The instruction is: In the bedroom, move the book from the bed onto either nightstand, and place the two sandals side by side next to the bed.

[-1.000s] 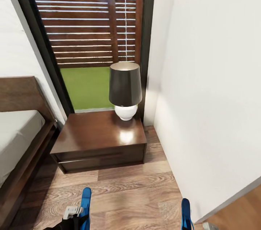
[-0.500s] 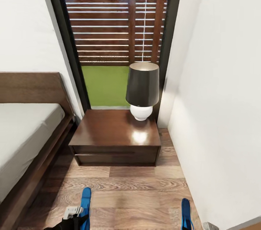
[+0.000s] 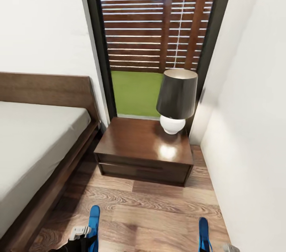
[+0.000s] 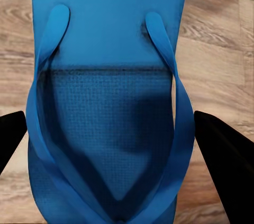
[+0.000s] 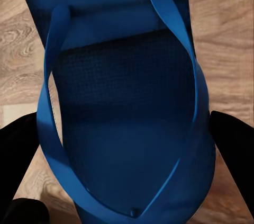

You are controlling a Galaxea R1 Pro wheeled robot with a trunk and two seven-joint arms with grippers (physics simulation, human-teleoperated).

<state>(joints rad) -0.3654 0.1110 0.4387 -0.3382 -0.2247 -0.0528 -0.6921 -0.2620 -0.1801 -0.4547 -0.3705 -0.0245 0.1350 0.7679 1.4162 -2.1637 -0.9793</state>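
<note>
Room: the bedroom, white walls, wood-plank floor [image 3: 159, 212], slatted blind over a tall window.
Bed: the bed [image 3: 35, 145] lies along the left, pale mattress bare as far as it shows; no book in sight.
Nightstand: the nightstand [image 3: 139, 145] stands just beside the headboard, carrying a lamp [image 3: 176, 101].
Left sandal: the left sandal [image 4: 108, 97] sits between the left gripper [image 4: 108, 144]'s jaws, held above the floor.
Right sandal: the right sandal [image 5: 124, 113] is likewise clamped by the right gripper [image 5: 127, 144].
Progress: both sandals seem picked up, neither set down beside the bed yet; the book's move cannot be judged.
</note>
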